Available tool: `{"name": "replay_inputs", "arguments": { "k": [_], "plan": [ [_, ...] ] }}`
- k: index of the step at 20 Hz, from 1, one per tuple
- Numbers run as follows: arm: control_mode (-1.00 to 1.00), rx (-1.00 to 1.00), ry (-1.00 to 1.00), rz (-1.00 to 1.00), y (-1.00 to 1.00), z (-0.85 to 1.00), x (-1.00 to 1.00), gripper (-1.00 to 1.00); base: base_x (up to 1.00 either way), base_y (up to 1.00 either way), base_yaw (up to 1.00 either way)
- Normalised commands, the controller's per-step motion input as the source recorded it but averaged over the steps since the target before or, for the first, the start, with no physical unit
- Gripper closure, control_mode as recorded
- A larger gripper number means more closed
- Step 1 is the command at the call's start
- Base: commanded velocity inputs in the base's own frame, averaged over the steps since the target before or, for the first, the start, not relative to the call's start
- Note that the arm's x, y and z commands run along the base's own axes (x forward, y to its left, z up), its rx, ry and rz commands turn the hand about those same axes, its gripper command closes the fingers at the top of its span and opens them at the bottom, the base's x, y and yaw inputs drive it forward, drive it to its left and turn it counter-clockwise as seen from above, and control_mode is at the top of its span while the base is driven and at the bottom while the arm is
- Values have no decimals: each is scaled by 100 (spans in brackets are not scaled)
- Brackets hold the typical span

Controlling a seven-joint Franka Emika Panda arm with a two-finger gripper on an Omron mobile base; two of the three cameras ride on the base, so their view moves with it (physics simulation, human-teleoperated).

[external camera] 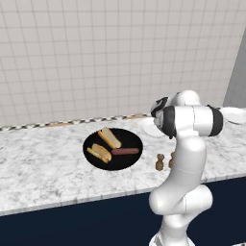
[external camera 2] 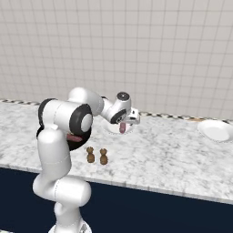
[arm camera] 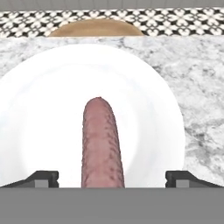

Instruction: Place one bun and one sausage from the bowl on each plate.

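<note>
The gripper, fingers spread wide, hangs over a white plate with a pinkish sausage between them. The fingers do not touch it. The arm partly hides the plate from the base cameras.

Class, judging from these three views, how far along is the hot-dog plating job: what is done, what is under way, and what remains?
Nothing is visibly finished: the far plate is bare. Under way: the end effector has let go of a pinkish sausage at the near plate; its fingers look spread wide. Left: two buns and a darker sausage lie in the black bowl.
</note>
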Motion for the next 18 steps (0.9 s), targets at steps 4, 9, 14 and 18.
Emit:
{"name": "replay_inputs", "arguments": {
  "k": [4,9,14,18],
  "plan": [
    [-100,-7,0,0,36,63,-5,-100,0,0,0],
    [-100,2,0,6,78,58,-43,-100,0,0,0],
    [-100,0,1,7,100,72,-42,-100,0,0,0],
    [-100,4,5,4,100,27,-44,-100,0,0,0]
  ]
}}
